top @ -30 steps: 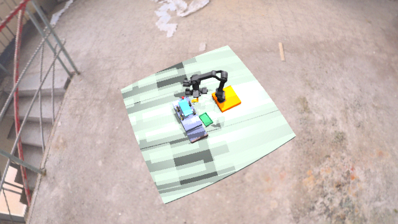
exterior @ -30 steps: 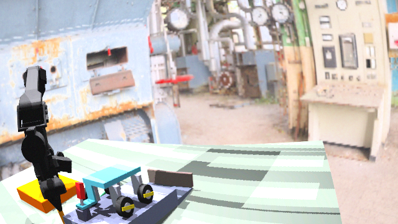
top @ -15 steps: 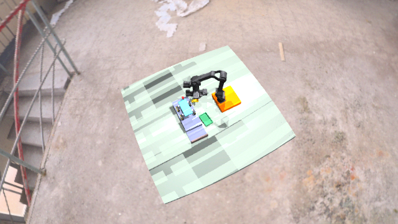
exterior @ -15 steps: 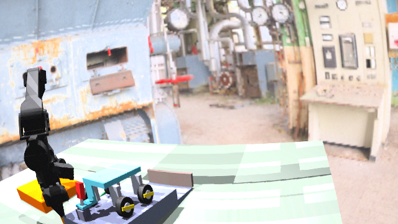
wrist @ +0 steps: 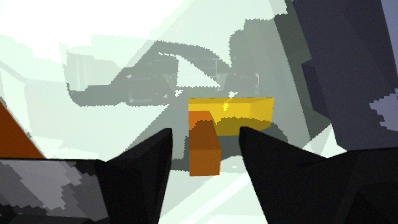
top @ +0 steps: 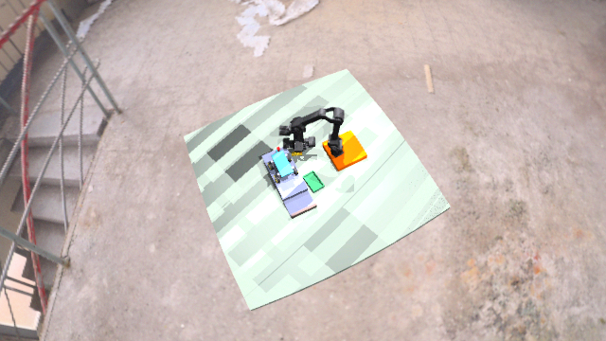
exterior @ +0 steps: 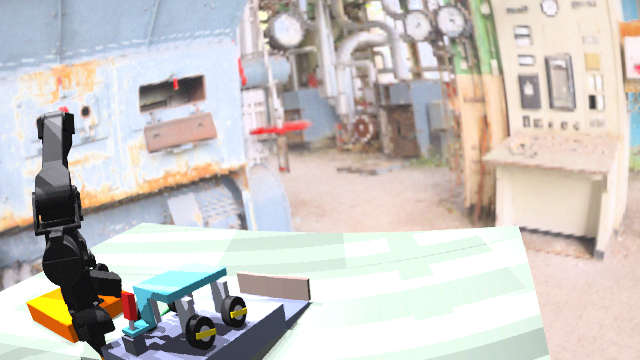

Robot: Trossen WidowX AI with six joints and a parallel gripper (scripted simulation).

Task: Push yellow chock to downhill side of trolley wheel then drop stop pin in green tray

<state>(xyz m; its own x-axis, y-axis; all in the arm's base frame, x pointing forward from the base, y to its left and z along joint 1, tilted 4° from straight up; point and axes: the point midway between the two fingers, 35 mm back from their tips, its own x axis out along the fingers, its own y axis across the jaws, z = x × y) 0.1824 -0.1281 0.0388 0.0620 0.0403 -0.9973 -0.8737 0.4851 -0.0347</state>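
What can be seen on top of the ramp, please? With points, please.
On the ramp [top: 294, 188] [exterior: 260, 325] stands the trolley [top: 283, 164] [exterior: 180, 283], with the red-headed stop pin [top: 278, 149] [exterior: 129, 306] at its uphill end. The trolley's deck hides part of the surface beneath.

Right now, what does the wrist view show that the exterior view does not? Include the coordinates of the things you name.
Only the wrist view shows both fingers, standing apart, and the chock's orange handle [wrist: 204, 155] between them in the picture.

Only the exterior view shows the trolley [exterior: 180, 282] and the red-headed stop pin [exterior: 129, 306] at its uphill end.

Both show part of the ramp [exterior: 260, 325] [wrist: 345, 75].
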